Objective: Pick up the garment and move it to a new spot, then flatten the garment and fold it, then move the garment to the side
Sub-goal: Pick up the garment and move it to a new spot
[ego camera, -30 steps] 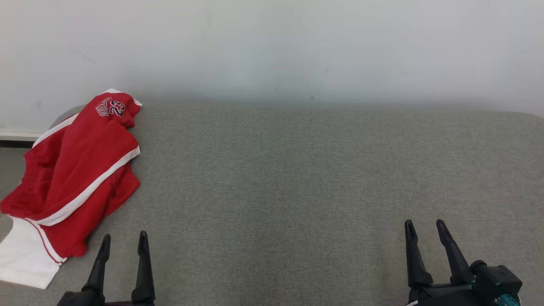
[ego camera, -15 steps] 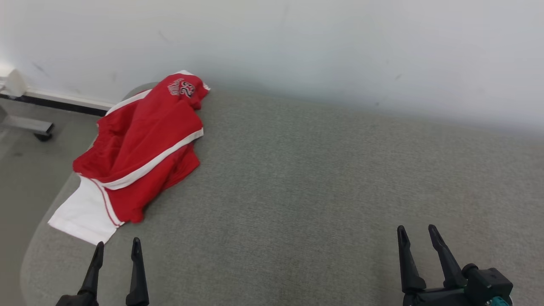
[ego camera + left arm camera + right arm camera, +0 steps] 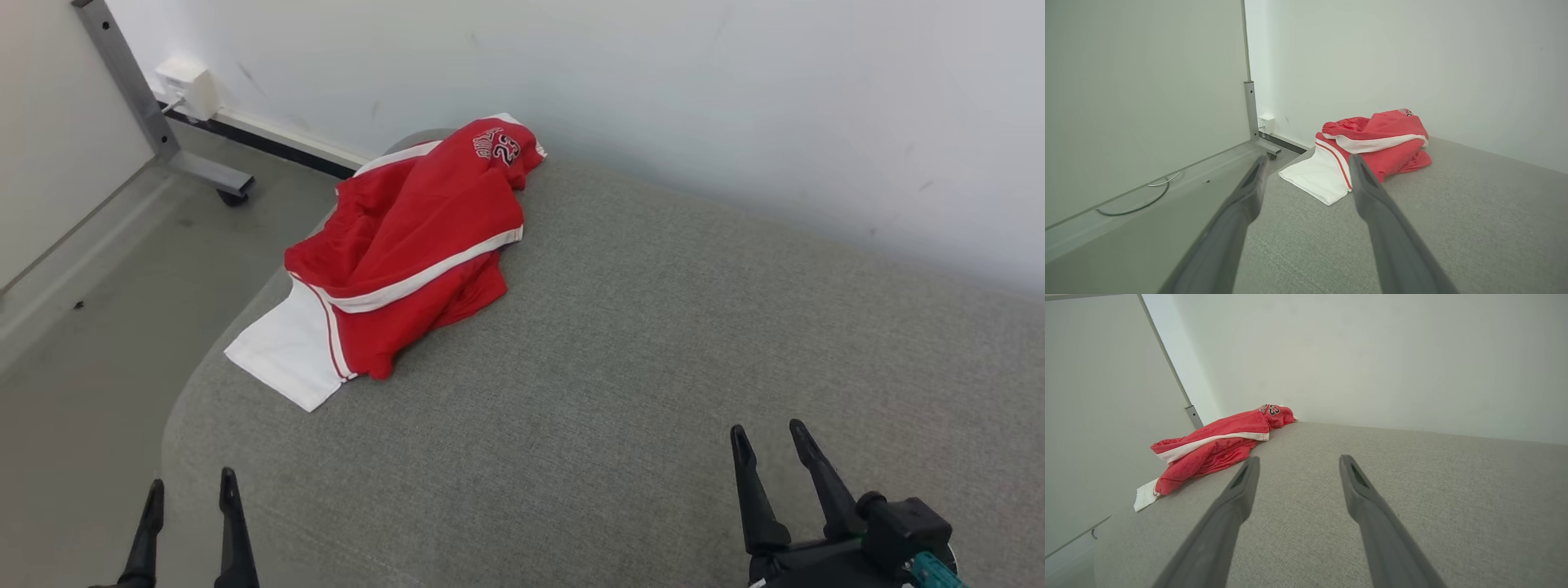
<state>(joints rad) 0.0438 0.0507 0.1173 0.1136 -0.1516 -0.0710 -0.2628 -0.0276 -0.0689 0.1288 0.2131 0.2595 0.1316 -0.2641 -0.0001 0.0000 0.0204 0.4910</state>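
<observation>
At the left gripper (image 3: 189, 482), 2 long dark fingers spread wide and gripping nothing, poised just off the near left edge of the padded top (image 3: 653, 343) and aimed along that edge toward the garment (image 3: 416, 237). At the right gripper (image 3: 767, 429), likewise 2 fingers parted and empty, held low over the near right part of the padded top, tips angled toward its far left corner. At that far left corner, close by the wall (image 3: 653, 82): the garment, red with white stripes, crumpled in a heap, a white panel (image 3: 282, 351) spilling toward the left edge of the padded top, well apart from both grippers. Probably the reach before the 1st pick-up. To do it well: bring the left gripper in low over the padded top, keep the fingers wide until astride a thick ridge of red cloth, then close on several layers rather than the thin white panel, likely to slip off the edge. Lift clear of the padded top before carrying toward its middle.
</observation>
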